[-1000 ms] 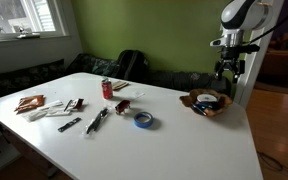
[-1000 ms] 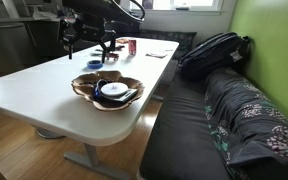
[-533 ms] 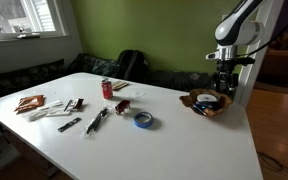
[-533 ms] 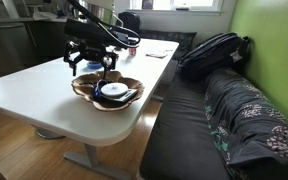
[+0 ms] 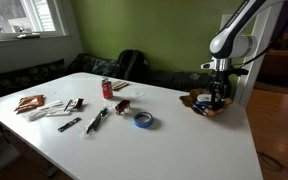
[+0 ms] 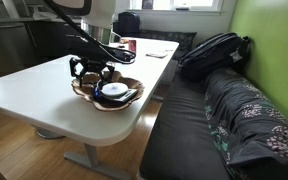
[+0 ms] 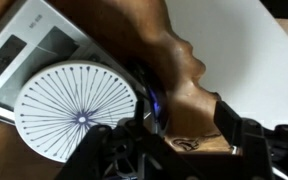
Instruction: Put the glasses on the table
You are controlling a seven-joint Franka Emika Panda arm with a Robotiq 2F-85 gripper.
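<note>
While the tool hangs spread and empty inside the brown bowl, where the glasses seem to lie as a bluish glint, grasping, lifting and setting them on the surface are all yet to do.

Hand hovers over bowl on the table.
</note>
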